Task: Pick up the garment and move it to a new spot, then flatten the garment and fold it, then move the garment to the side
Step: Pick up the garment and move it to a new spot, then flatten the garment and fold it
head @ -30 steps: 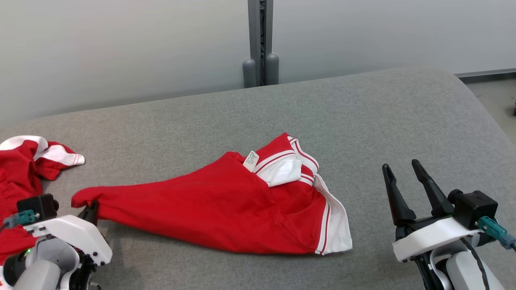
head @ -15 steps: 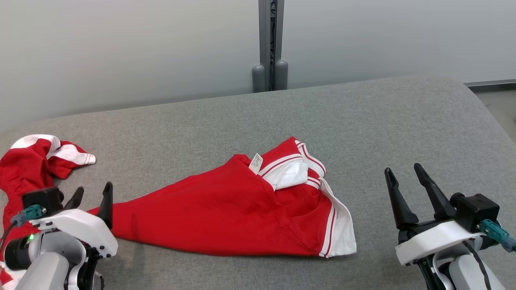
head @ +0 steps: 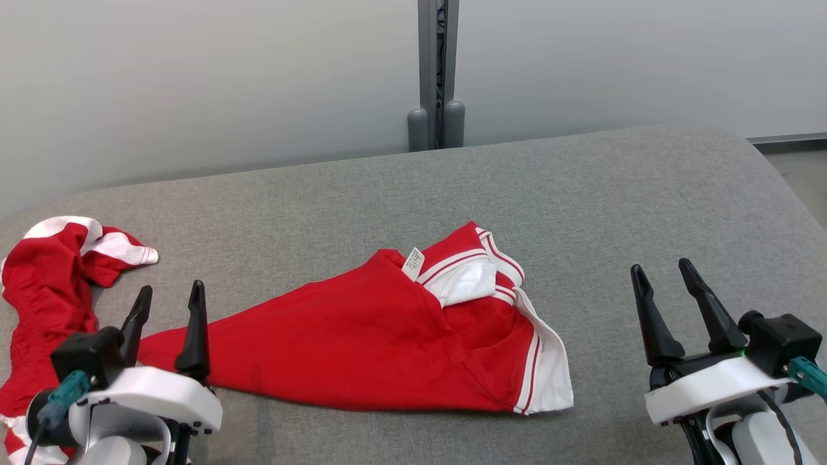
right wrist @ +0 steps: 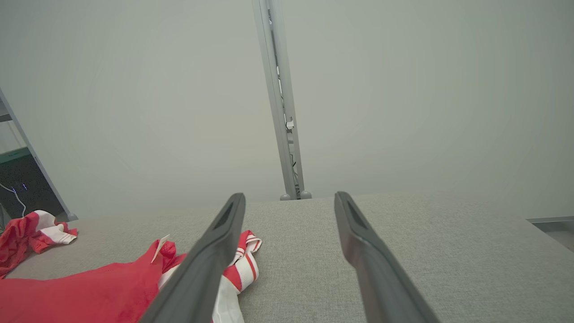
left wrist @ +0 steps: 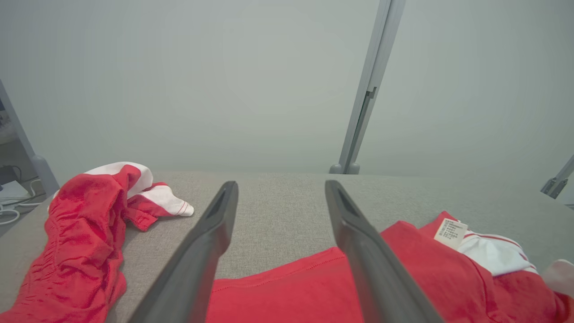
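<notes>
garment (head: pixel 362 342) lies centred on table (head: pixel 646 206), right side bare.

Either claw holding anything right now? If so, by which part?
Nothing held. Left claw open at the red garment's pointed end, not gripping it; right claw open, well apart from it.

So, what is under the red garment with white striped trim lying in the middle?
The grey fabric surface shows around the red garment, so it rests on that; anything else beneath the cloth is hidden.
</notes>
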Robot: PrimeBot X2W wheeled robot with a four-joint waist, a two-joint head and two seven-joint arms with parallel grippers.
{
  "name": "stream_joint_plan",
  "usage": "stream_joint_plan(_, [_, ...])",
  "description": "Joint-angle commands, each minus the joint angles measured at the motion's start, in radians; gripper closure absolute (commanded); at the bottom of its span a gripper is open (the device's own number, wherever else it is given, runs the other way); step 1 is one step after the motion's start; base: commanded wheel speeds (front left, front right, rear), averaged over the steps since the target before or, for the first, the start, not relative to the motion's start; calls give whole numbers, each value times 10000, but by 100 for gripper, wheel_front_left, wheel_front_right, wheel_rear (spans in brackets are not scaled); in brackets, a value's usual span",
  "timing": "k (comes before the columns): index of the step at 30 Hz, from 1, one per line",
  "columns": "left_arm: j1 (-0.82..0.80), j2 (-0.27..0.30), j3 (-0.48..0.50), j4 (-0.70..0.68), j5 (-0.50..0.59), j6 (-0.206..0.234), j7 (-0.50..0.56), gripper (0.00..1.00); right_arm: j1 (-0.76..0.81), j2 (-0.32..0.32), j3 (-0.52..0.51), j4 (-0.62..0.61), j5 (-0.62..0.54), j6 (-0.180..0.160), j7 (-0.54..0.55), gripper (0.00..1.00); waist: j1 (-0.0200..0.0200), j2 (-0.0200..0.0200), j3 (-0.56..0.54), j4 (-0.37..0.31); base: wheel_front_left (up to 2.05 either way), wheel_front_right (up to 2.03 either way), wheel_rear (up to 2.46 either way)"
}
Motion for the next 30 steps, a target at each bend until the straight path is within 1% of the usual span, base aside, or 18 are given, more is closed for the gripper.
stream_joint_plan(1, [229,-1,29,-213,166,145,-271,0,202,-23,-120,-108,16,23,-33,0,0,-1,3,29,0,0,0])
stream_joint_plan(3, [484,-33,6,-420,325,274,-534,0,259,-36,-164,-223,-15,23,-33,0,0,-1,3,51,0,0,0])
stream_joint_plan(7, [1007,-75,113,-655,468,384,-921,0,413,-23,-151,-453,-108,23,-33,0,0,-1,5,46,0,0,0])
stream_joint_plan(13, [1860,-390,327,-1136,678,472,-1192,0,631,-100,-84,-643,-77,23,-33,0,0,-1,-39,-14,0,0,0])
stream_joint_plan(19, [2150,-703,362,-1312,998,253,-1218,0,974,-129,-119,-834,29,23,-33,0,0,-1,-106,64,0,0,0])
stream_joint_plan(24, [2173,-814,518,-1195,1174,65,-1226,0,1006,-106,-76,-814,56,23,-33,0,0,-1,-116,66,0,0,0])
stream_joint_plan(30, [2136,-886,587,-1052,1296,-27,-1229,0,956,-59,-15,-747,74,23,-33,0,0,-1,-127,55,0,0,0])
